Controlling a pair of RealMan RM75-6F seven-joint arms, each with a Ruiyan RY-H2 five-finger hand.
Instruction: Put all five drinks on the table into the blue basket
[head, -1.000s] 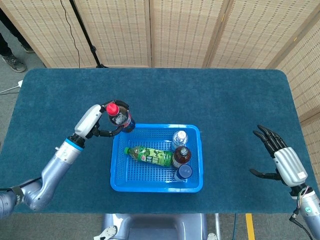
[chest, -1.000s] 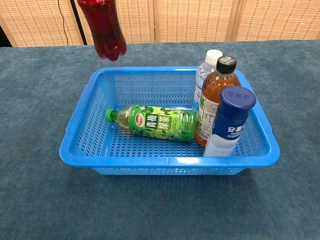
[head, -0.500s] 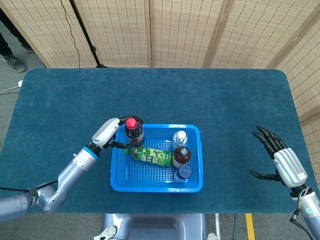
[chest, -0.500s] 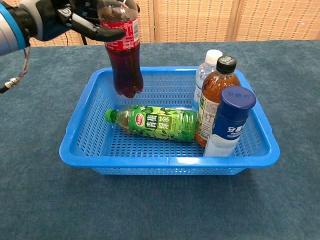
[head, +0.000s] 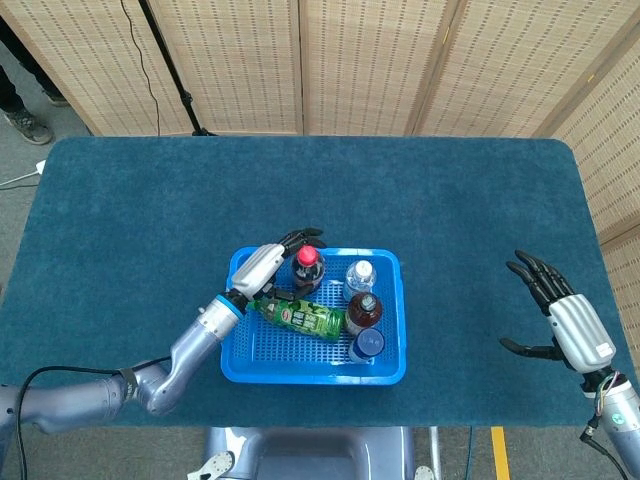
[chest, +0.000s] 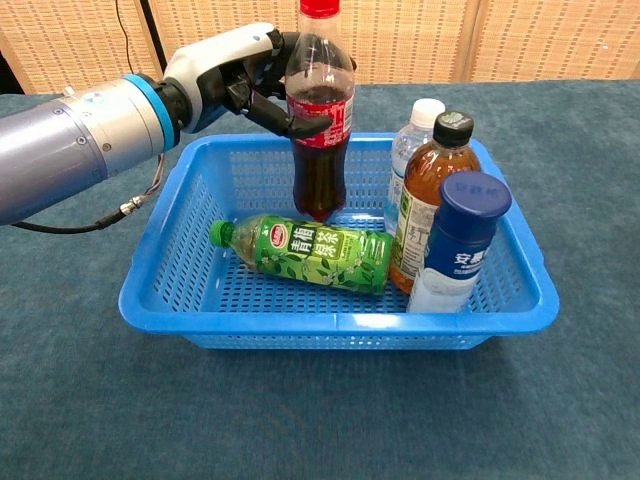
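Left hand (chest: 235, 75) open around the upright red-capped cola bottle (chest: 319, 120) inside the blue basket (chest: 160, 290), near the table's (head: 120, 200) front edge, behind the lying green tea bottle (chest: 315, 250). Right hand (head: 560, 315) released, fingers spread, above the table's right edge.

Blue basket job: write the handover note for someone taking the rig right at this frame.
Left hand is open around the cola bottle upright inside the blue basket, behind the lying green tea bottle; whether its base rests on the basket floor cannot be told.
Right hand is open, holding nothing, at the table's right edge.
Standing at the basket's right: water bottle, amber tea bottle, blue-capped bottle.
Done: five drinks in.
Left: withdraw.
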